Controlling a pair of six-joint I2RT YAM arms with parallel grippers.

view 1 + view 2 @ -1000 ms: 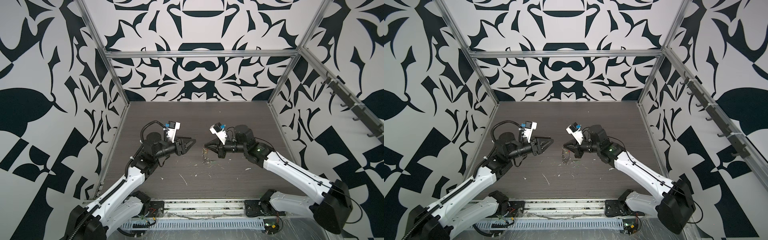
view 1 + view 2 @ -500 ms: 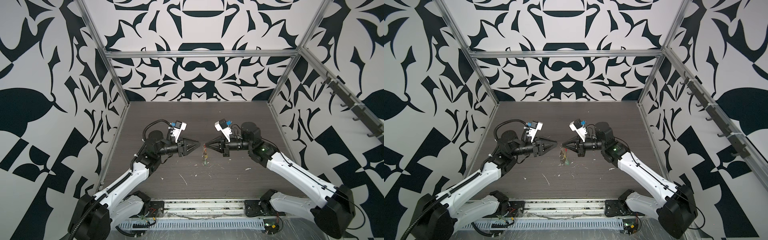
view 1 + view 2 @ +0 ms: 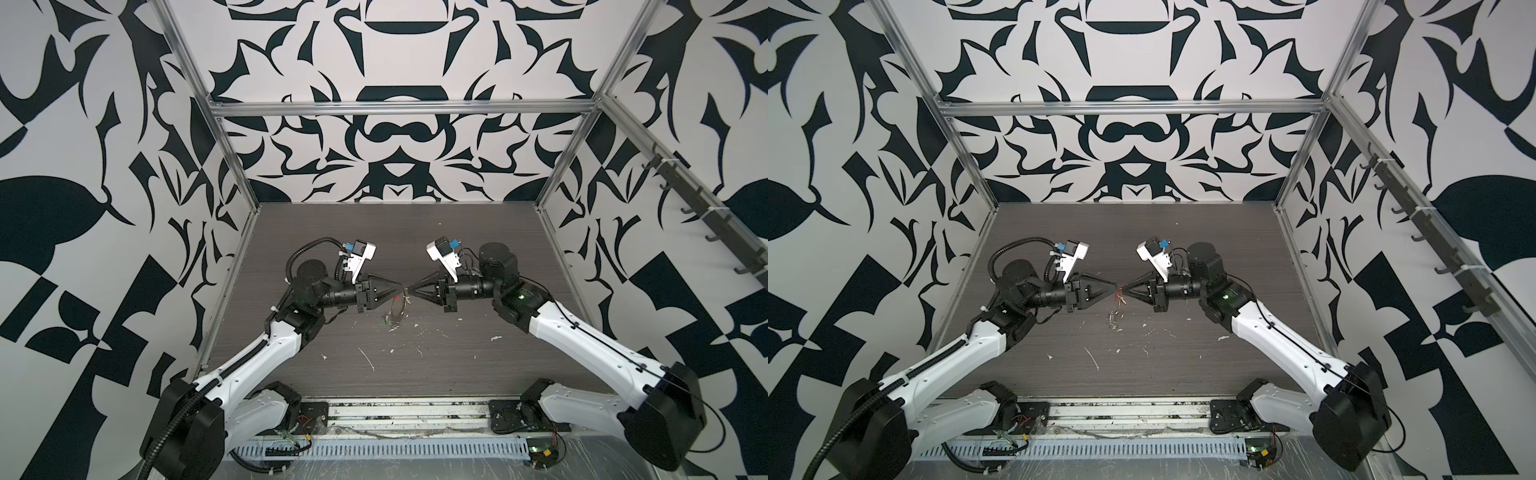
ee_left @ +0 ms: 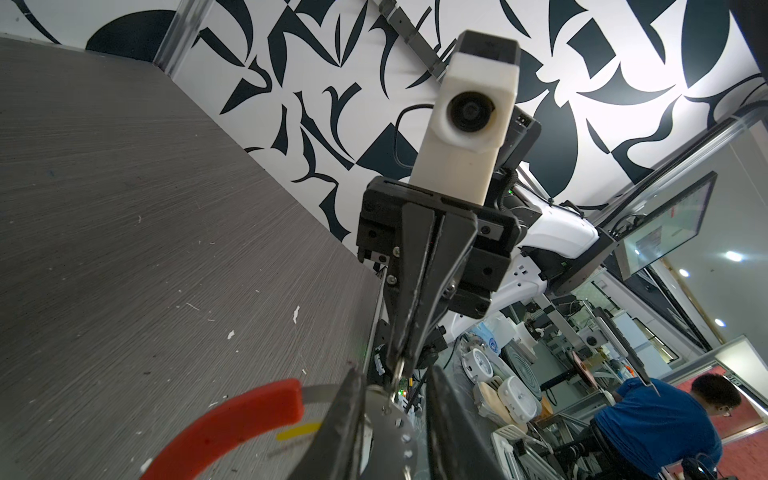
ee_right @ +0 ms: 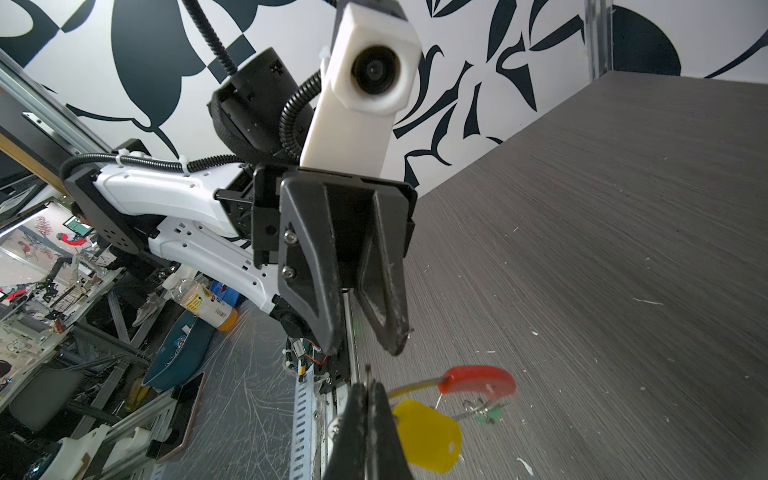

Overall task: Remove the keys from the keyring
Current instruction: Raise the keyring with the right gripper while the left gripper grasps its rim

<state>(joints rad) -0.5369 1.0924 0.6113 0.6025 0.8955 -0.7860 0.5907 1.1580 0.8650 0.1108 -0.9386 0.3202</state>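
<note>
The keyring (image 3: 397, 306) hangs above the dark table between my two grippers, which meet tip to tip in both top views. My right gripper (image 5: 368, 390) is shut on a thin metal part of it. Beside those fingers hang the yellow key (image 5: 428, 440), the keyring's red segment (image 5: 478, 380) and the green key (image 5: 491, 414). My left gripper (image 4: 394, 376) has its jaws apart around the keyring's flat silver band (image 4: 390, 419), with the red segment (image 4: 232, 419) just to one side. In a top view its tip (image 3: 1114, 286) faces the right gripper (image 3: 1123, 289).
Small white scraps (image 3: 368, 359) lie scattered on the dark wood-grain table (image 3: 374, 232). Patterned walls with metal frame posts (image 3: 232, 158) close in three sides. A metal rail (image 3: 395, 419) with both arm bases runs along the front edge.
My left gripper has moved right up to the right gripper's tips, and its jaws have narrowed. The right gripper has stayed shut on the hanging keyring.
</note>
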